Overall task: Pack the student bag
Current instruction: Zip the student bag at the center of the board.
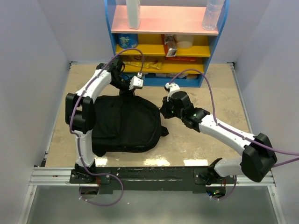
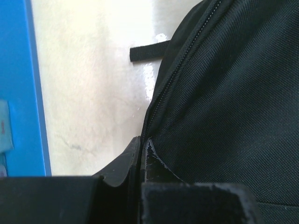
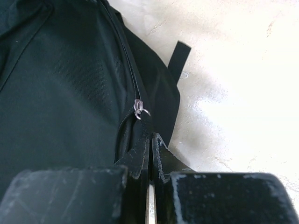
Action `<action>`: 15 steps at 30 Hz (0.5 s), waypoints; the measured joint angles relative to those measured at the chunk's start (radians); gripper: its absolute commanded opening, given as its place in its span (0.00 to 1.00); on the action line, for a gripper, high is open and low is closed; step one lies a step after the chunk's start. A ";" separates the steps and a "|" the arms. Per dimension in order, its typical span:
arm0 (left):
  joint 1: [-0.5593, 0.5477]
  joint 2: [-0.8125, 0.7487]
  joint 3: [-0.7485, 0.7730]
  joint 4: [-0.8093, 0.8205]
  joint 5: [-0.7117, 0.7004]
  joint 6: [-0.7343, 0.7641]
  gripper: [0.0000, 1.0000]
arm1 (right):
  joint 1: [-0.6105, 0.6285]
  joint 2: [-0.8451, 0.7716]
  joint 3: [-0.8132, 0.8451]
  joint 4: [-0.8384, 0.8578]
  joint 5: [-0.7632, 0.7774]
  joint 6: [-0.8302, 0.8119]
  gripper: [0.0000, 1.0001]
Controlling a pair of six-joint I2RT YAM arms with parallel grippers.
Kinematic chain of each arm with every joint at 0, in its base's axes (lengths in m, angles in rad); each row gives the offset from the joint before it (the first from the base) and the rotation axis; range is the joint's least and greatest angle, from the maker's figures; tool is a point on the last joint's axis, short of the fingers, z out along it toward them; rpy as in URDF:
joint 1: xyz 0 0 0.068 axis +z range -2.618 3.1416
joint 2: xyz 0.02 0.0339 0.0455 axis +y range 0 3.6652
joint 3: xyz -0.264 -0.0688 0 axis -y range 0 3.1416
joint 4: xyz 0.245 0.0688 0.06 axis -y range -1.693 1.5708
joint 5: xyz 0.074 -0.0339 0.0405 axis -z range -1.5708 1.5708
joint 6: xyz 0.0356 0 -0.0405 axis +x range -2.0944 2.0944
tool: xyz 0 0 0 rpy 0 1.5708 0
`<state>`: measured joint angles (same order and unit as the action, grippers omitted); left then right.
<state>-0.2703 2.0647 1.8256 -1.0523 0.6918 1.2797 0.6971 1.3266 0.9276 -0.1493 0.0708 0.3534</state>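
- left tool (image 2: 140, 144): fingers pressed together, the bag seam pinched between their tips at the bag's 12 o'clock edge in the top view.
- right tool (image 3: 150, 137): also closed, tip against the bag's 3 o'clock edge, just under the zipper slider (image 3: 138, 109). It nips the fabric there.
- zipper slider: small shiny metal with a ring pull. The teeth above it are meshed, and a short gap opens below it toward the tool.
- zipper track (image 2: 182, 60): fine black coil curving along the seam, looks zipped here.
- student bag (image 1: 124, 123): lies flat on the tabletop (image 1: 215, 93) at 9 o'clock of centre. Soft black woven nylon, coarse weave, rounded and slumped.
- strap (image 2: 148, 52): flat black webbing poking out onto the pale, mottled tabletop.
- shelf unit (image 1: 173, 21): at 12 o'clock, hard blue frame with pink and yellow boards.
- Step, my guess: shifting the bag, both tools gripping its edge. The next move keeps the jaws shut on the bag and shifts it left.
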 measured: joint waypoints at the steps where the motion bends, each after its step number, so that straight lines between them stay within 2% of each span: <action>1: 0.011 0.000 -0.003 0.004 0.005 -0.005 0.00 | 0.000 0.000 0.000 0.001 0.002 0.002 0.00; 11: 0.129 -0.060 -0.157 0.032 0.049 -0.031 0.01 | 0.001 0.088 0.015 0.037 0.002 0.014 0.00; 12: 0.146 -0.073 -0.166 0.024 0.052 -0.032 0.12 | 0.002 0.104 0.023 0.043 -0.006 0.016 0.00; 13: 0.163 -0.086 -0.171 0.015 0.055 -0.035 0.18 | 0.003 0.121 0.034 0.051 -0.013 0.019 0.00; 14: 0.178 -0.098 -0.172 0.008 0.058 -0.040 0.35 | 0.004 0.137 0.048 0.057 -0.018 0.021 0.00; 15: 0.192 -0.109 -0.172 0.005 0.053 -0.042 0.46 | 0.005 0.154 0.063 0.061 -0.019 0.020 0.00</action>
<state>-0.0784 1.9556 1.6539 -1.0477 0.7452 1.2381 0.7021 1.4803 0.9909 -0.0883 0.0513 0.3737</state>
